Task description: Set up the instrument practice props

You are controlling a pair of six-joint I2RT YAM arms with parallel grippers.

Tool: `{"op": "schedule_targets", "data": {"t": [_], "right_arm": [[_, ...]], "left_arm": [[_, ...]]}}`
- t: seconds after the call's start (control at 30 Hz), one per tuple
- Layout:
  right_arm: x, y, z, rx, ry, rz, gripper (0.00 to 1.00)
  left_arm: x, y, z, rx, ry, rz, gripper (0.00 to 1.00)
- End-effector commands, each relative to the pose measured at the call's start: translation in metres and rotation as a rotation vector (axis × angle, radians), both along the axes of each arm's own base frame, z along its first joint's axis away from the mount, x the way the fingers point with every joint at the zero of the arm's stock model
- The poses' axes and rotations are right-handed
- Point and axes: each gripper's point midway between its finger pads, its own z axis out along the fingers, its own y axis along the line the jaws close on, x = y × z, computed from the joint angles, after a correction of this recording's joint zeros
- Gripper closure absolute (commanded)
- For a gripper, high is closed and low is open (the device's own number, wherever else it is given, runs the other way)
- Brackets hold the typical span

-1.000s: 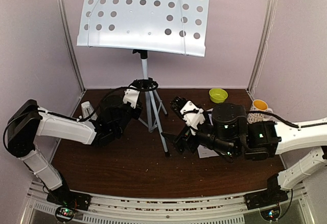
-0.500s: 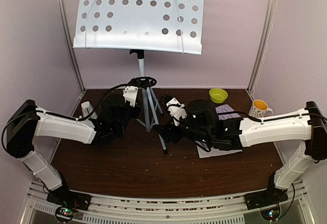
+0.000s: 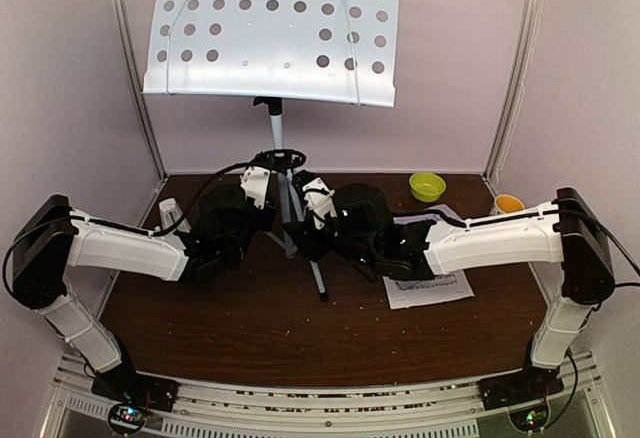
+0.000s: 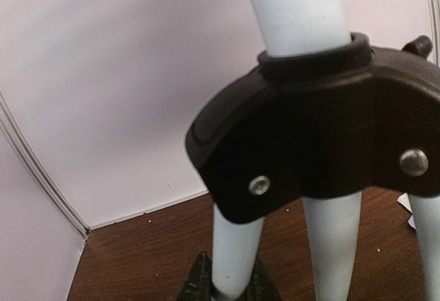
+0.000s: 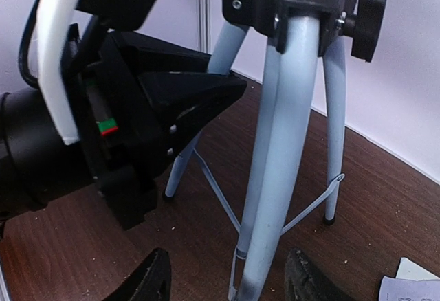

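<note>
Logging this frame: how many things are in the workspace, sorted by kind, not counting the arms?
Music stand: 1
Sheet-music page: 1 seen, partly covered
Yellow-green bowl: 1
Mug: 1, mostly hidden
Small pale-grey object, far left, partly hidden: 1
Total: 5

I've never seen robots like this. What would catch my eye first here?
A big white perforated music stand towers at the back centre on a silver tripod. Below it, both arms crowd its legs: the left tool pinches one, and the right tool sits open around a leg.
</note>
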Motion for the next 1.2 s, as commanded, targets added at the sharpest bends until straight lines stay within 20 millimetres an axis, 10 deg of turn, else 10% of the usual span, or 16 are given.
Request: {"op": "schedule_targets", "data": {"t": [0.0,0.3,0.57,1.17], "right_arm": [[0.017,-0.002,0.001,0.046,-0.017,-0.064,0.44],[0.040,-0.004,-0.013,0.026,0.008,-0.115,0.61],[0.044,-0.027,-0.008,0.009,0.010,-0.135,0.99],[0.030,-0.079,-0.042,-0.132,0.059,-0.165,1.00]], "left_arm": [[-0.008,0.015,-0.072,0.074,0.189,0.060,1.00],[-0.006,0.011,-0.070,0.085,0.186,0.044,1.00],[-0.010,0.015,-0.072,0.141,0.188,0.035,1.00],[-0.037,0.029,-0.111,0.363,0.232,-0.086,1.00]]}}
